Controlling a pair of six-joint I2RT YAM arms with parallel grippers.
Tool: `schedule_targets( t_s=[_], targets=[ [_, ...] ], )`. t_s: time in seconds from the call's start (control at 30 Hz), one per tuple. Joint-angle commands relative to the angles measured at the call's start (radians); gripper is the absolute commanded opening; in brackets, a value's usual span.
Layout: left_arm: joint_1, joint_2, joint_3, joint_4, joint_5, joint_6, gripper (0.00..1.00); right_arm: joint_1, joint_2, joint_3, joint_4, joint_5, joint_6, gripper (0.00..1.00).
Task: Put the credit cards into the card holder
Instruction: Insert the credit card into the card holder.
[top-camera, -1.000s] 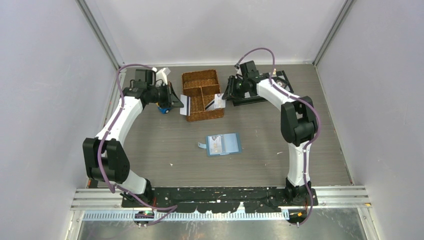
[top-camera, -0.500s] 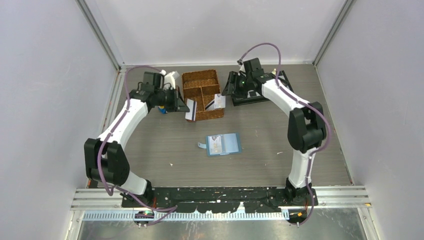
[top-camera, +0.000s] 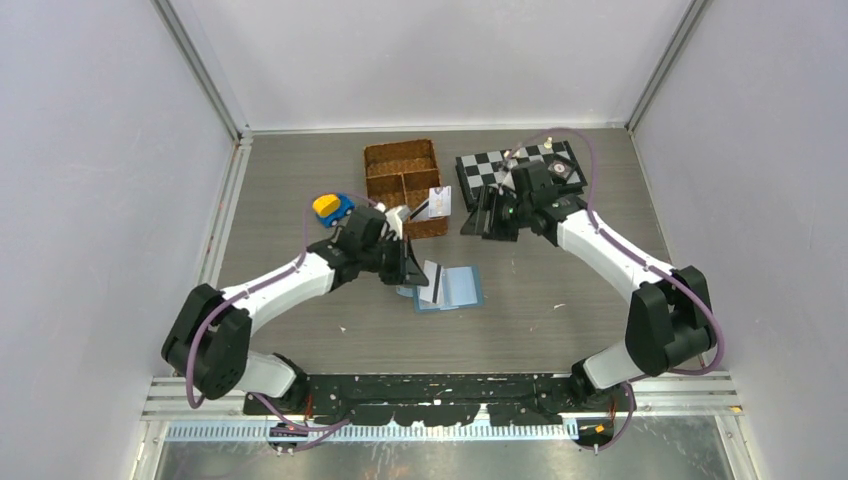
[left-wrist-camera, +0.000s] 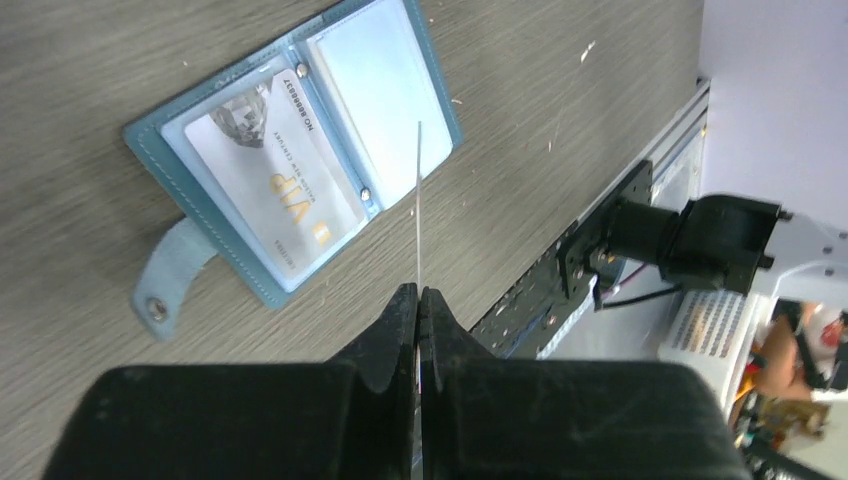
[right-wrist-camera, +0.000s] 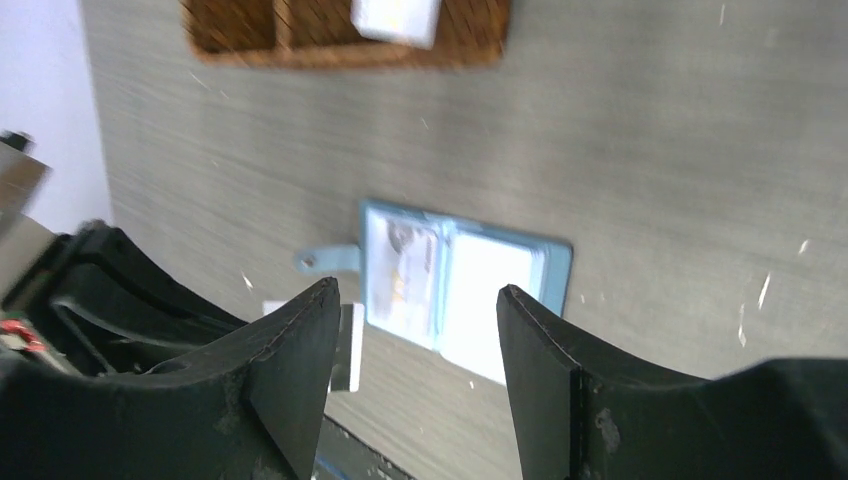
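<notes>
The teal card holder (top-camera: 456, 289) lies open on the table, one credit card (left-wrist-camera: 270, 178) with gold print in its left pocket (right-wrist-camera: 402, 270). My left gripper (top-camera: 412, 268) is shut on a black-striped credit card (top-camera: 432, 282), held on edge just above the holder's left half. In the left wrist view that card (left-wrist-camera: 418, 205) shows as a thin line over the holder's (left-wrist-camera: 300, 150) paler right pocket. Another white card (top-camera: 439, 202) leans on the wicker basket (top-camera: 392, 165). My right gripper (top-camera: 478, 217) hovers open and holds nothing, right of the basket, looking down at the holder (right-wrist-camera: 555, 262).
A black-and-white chessboard (top-camera: 485, 163) lies at the back right, partly under the right arm. A blue and yellow toy car (top-camera: 330, 207) sits left of the basket (right-wrist-camera: 250, 30). The black base rail (top-camera: 440, 385) runs along the near edge.
My left arm swung from beside the basket down to the card holder, carrying the striped card. My right gripper opened, left the white card on the basket and drew back toward the front.
</notes>
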Motion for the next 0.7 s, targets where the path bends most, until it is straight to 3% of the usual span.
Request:
schedule_targets(
  t_s=[0.0,0.13,0.67],
  targets=[
    [-0.042,-0.018,-0.093,0.297,-0.068,-0.178,0.00,0.011,-0.055,-0.140,0.058,-0.005,0.066,0.64],
    [-0.057,0.051,-0.147,0.436,-0.036,-0.233,0.00,0.013,-0.079,-0.217,0.076,-0.018,0.074,0.64],
    [-0.057,0.196,-0.131,0.457,-0.059,-0.268,0.00,0.015,0.022,-0.296,0.199,-0.109,0.119,0.61]
  ],
)
